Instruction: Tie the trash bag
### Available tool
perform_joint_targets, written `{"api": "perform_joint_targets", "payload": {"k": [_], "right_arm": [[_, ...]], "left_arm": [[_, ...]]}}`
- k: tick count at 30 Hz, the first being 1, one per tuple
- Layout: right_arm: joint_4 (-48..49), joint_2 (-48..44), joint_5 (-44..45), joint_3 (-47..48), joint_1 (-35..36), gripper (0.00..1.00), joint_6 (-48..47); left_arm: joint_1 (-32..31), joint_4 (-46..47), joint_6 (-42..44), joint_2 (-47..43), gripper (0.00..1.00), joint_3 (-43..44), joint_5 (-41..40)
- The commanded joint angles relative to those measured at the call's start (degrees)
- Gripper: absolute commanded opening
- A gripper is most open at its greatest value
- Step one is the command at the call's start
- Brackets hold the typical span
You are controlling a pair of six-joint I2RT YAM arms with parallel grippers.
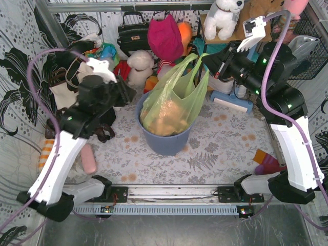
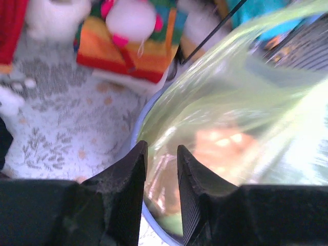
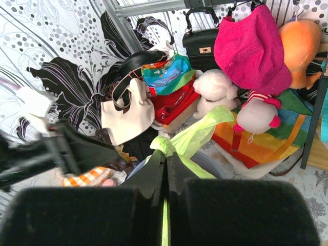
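**Trash bag.** The trash bag [image 1: 171, 105] sits inside the round blue bin [image 1: 166, 143], which stands on the patterned table [image 1: 220, 148] between the two arms. The bag body bulges above the bin rim, and tan contents show through the light-green film. Its handles are drawn upward and to the right, away from the rim.

**Right gripper.** The right gripper [image 1: 207, 59] is positioned above and to the right of the bin. In the right wrist view its jaws are pressed together on a bunched strip of the green film [image 3: 197, 130], with no gap visible between them. The strip runs out from the fingertips [image 3: 154, 171] toward the clutter behind the table (a white tote [image 3: 125, 115] lies among it).

**Left gripper.** The left gripper [image 1: 128, 95] is positioned just beside the left rim of the bin. In the left wrist view its fingers [image 2: 134, 174] stand apart with a narrow gap between them. The bag wall and the bin edge show through this gap. The close view is blurred, so it cannot be told whether either fingertip touches the film; no film appears pinched.
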Motion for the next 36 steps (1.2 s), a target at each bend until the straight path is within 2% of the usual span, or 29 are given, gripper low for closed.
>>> {"api": "perform_joint_targets", "payload": {"k": [1,6,9,14,17,19,21,24,25,31,36], "right_arm": [[4.9,-0.3,-0.4,-0.4,0.2,0.00,0.1],[5.2,-0.1,-0.2,-0.6,0.1,0.00,-0.1],[5.5,-0.2,-0.1,-1.4,0.2,0.00,0.0],[7.3,-0.7,-1.8,-3.0,0.2,0.00,-0.1],[7.0,-0.9,-1.8,-3.0,0.1,0.00,-0.2],[7.1,-1.3,-2.0,-3.3,0.1,0.00,-0.6],[7.2,-1.9,-2.6,-3.7,0.1,0.00,-1.2],[7.2,-2.4,-2.6,-3.8,0.2,0.24,-1.7],[6.9,-2.5,-2.3,-3.5,0.1,0.27,-1.8],[5.1,-1.1,-1.1,-1.1,0.1,0.23,-2.8],[3.7,0.6,-1.5,0.8,0.1,0.35,-3.5]], "left_arm": [[0.0,-1.4,-0.5,-7.0,0.39,7.4,0.5],[-0.6,5.5,-6.1,-6.5,0.40,11.1,14.8],[-4.5,10.2,-8.0,-4.4,0.40,12.5,16.0],[-16.7,11.5,-5.0,2.8,0.41,20.9,8.6],[-23.6,14.8,-2.6,6.9,0.47,24.1,4.9],[-26.0,17.4,0.0,9.3,0.50,25.0,3.9],[-27.0,19.2,2.0,11.4,0.54,25.3,2.4],[-27.2,19.2,4.0,14.2,0.58,27.2,-0.1],[-27.2,19.2,4.7,15.0,0.58,27.7,-0.8],[-27.2,20.2,6.6,15.5,0.59,27.5,-2.1],[-27.2,20.3,7.4,14.5,0.59,25.9,-3.9]]}}
